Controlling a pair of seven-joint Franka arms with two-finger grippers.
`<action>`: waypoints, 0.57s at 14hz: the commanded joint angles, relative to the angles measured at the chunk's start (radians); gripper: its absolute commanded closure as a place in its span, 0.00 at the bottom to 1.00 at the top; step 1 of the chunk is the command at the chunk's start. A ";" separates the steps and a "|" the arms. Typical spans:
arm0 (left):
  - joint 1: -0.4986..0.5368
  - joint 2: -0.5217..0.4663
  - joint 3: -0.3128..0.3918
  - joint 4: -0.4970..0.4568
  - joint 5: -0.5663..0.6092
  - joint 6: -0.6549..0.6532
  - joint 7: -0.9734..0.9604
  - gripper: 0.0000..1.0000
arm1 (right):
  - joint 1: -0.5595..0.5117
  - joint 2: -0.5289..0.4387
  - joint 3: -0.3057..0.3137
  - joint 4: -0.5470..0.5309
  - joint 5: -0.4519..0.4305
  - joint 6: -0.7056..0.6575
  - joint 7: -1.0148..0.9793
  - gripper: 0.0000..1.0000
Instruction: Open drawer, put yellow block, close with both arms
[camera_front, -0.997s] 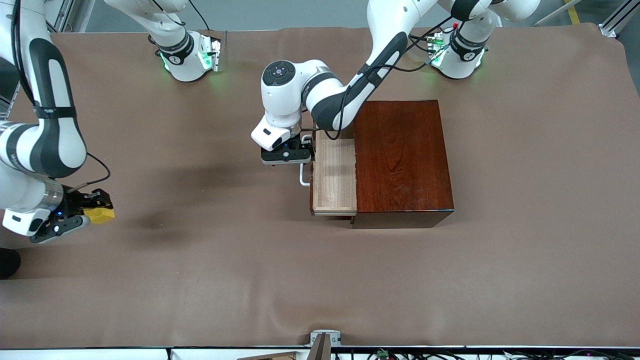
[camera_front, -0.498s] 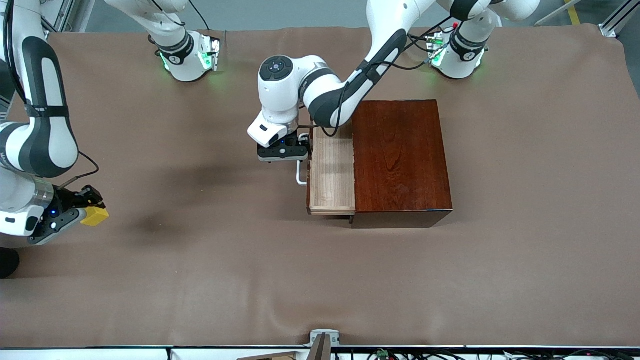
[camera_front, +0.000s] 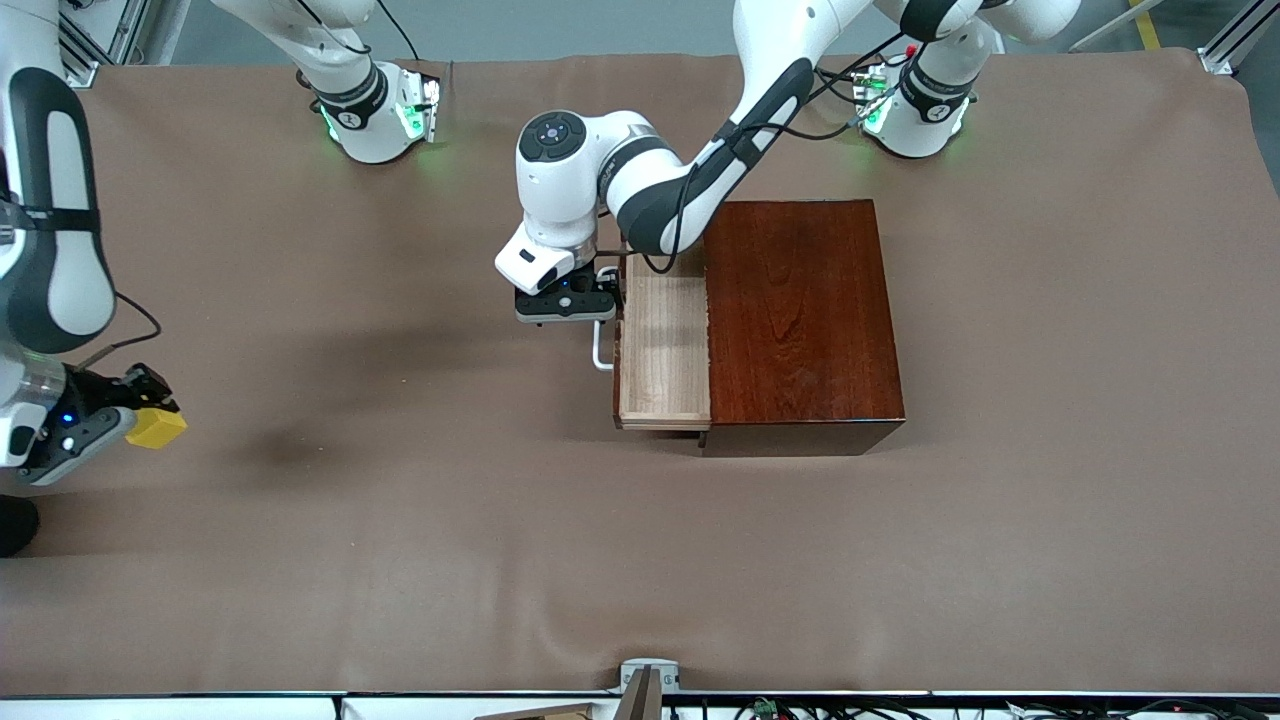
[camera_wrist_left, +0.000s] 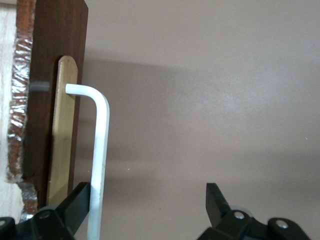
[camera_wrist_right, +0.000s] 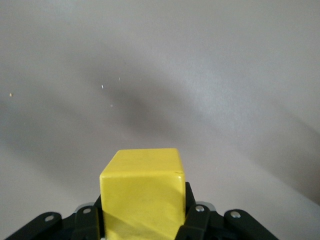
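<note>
The dark reddish-brown box (camera_front: 800, 310) stands mid-table with its drawer (camera_front: 665, 350) pulled out, the pale tray bare. My left gripper (camera_front: 567, 303) is at the drawer's white handle (camera_front: 600, 352). In the left wrist view the gripper (camera_wrist_left: 147, 195) is open, and the handle (camera_wrist_left: 100, 150) stands between the fingers, close against one finger (camera_wrist_left: 77, 200). My right gripper (camera_front: 140, 418) is shut on the yellow block (camera_front: 156, 428) and holds it above the cloth at the right arm's end of the table. The block (camera_wrist_right: 142, 192) fills the space between the fingers.
Brown cloth (camera_front: 420, 560) covers the whole table. The two green-lit arm bases (camera_front: 375, 115) (camera_front: 915, 105) stand along the edge farthest from the front camera. A small metal bracket (camera_front: 648, 680) sits at the nearest edge.
My right gripper has carried the yellow block farther toward the right arm's end of the table, away from the drawer. My left gripper drew the drawer out slightly, then held still.
</note>
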 joint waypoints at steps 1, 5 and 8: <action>-0.025 0.026 -0.068 0.067 -0.059 0.036 -0.013 0.00 | -0.016 -0.016 0.017 0.047 -0.023 -0.081 -0.020 1.00; -0.024 0.035 -0.068 0.062 -0.059 0.030 -0.011 0.00 | -0.015 -0.019 0.018 0.074 -0.027 -0.112 -0.033 1.00; -0.025 0.043 -0.071 0.062 -0.059 0.024 -0.013 0.00 | -0.013 -0.019 0.020 0.113 -0.027 -0.164 -0.043 1.00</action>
